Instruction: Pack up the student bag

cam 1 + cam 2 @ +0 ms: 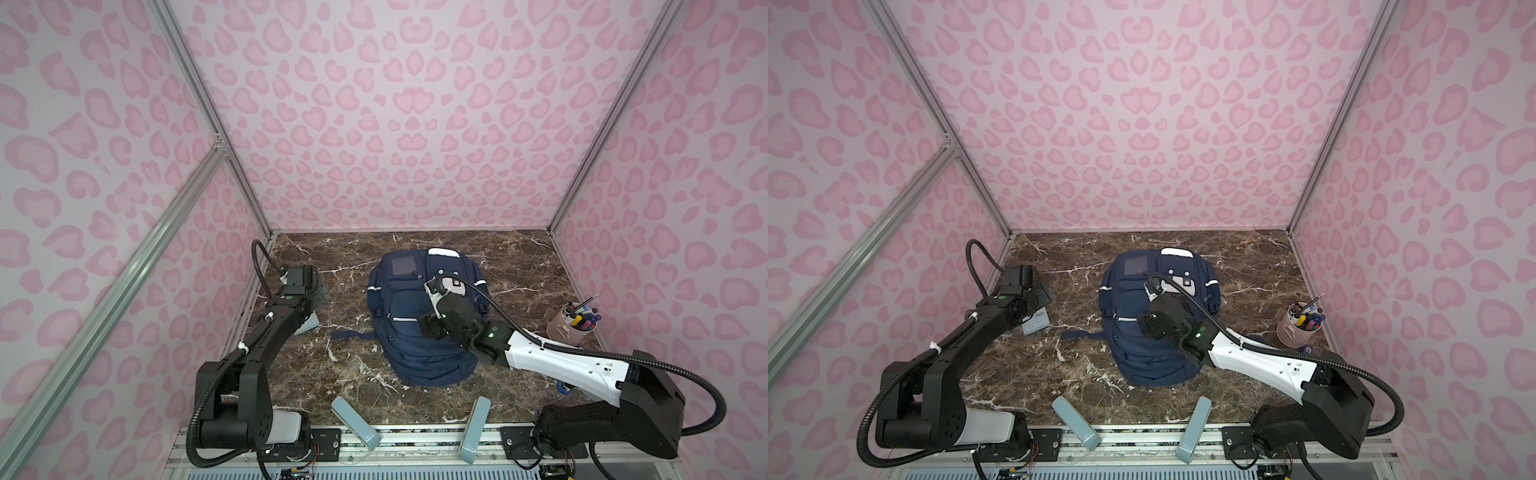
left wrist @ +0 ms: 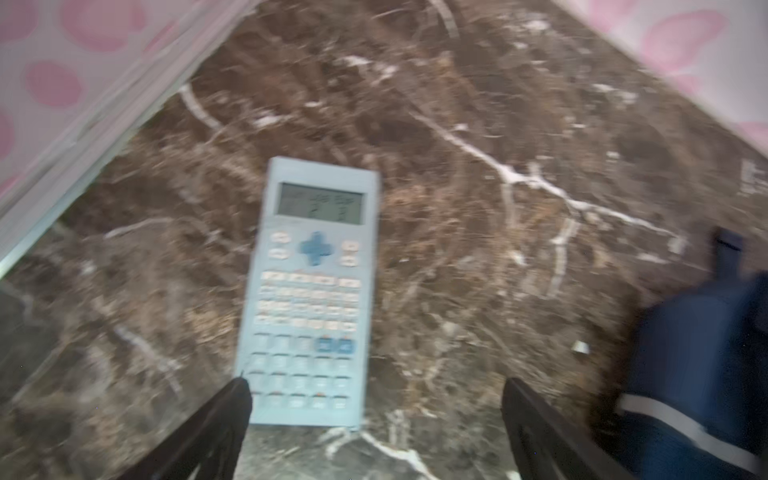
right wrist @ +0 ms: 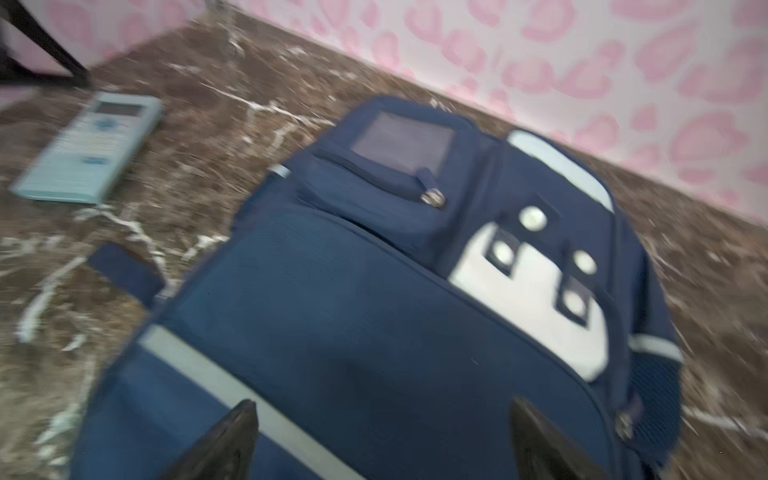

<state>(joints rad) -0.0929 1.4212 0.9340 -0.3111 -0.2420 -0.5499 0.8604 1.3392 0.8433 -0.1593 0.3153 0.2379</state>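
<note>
Two pale blue slabs (image 1: 356,422) lie across the near edge of the tabletop (image 1: 519,270), each with a small white mark on its end, too small to read. Behind them the student bag (image 1: 399,299) lies flat, front up, in the middle of the tabletop, its top toward the far edge. Over its front hangs the right hand (image 3: 382,403), fingers apart and holding nothing. The right wrist view shows the whole white patch with its dots, which the arm partly hides in both top views. By the left edge the left hand (image 2: 376,382) hangs with fingers apart over a pale blue calculator (image 2: 309,291). Both top views hide most of it, and its display digits are blurred. A pink cup of pens (image 1: 565,328) stands by the right edge
</note>
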